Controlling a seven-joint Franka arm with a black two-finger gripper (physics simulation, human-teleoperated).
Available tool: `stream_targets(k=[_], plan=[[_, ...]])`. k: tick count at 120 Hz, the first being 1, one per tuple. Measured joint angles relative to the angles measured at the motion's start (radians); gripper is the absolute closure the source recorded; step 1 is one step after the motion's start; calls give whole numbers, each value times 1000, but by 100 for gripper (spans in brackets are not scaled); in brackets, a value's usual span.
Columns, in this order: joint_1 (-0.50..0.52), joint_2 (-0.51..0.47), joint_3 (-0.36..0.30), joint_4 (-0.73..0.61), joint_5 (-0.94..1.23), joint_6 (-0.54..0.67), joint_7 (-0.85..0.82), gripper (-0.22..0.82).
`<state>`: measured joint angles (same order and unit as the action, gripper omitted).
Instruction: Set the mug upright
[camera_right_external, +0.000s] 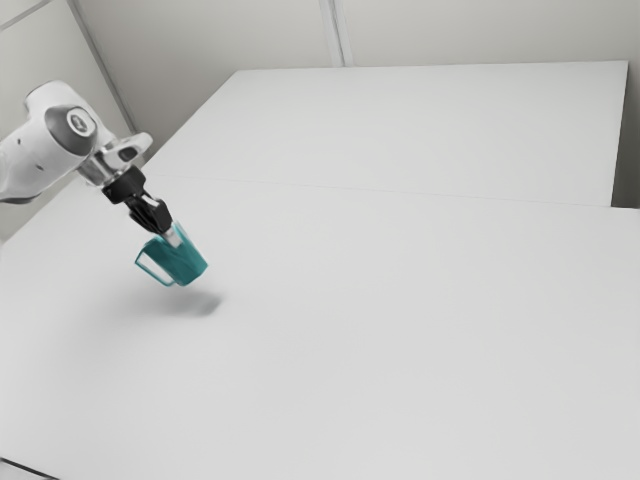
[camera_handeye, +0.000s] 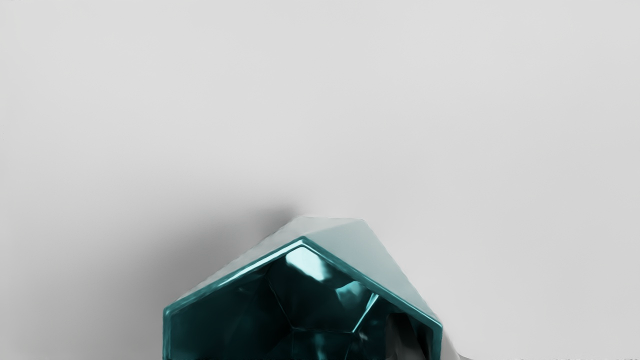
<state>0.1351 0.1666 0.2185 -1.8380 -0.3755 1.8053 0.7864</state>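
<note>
White tabletop (camera_right_external: 400, 330): extends below the fingers (camera_right_external: 173, 237) and well out past them toward the exterior view's right. Second white surface (camera_right_external: 430, 130): farther from the exterior camera than the fingers, meeting the tabletop at a thin seam. Pale wall (camera_right_external: 480, 30): behind both, well apart from the fingers, with a vertical strip (camera_right_external: 338, 35). Dark line (camera_right_external: 30, 468) (cable or edge, cannot tell): nearer that camera than the fingers.
</note>
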Motion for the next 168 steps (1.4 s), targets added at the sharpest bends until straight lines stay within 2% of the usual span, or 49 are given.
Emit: stream_targets(k=[19,34,72,118,121,145,156,168], plan=[[-135,-67,-12,-117,211,177,-101,79],[-202,-104,-27,-179,352,264,-199,79],[-228,-143,-98,-310,478,345,-426,79],[-201,-90,-122,-327,493,367,-584,78],[-202,-90,-123,-327,493,368,-591,76],[-209,-101,-133,-327,490,368,-636,33],[-208,-116,-134,-324,488,363,-652,22],[-206,-132,-135,-304,481,349,-665,14]])
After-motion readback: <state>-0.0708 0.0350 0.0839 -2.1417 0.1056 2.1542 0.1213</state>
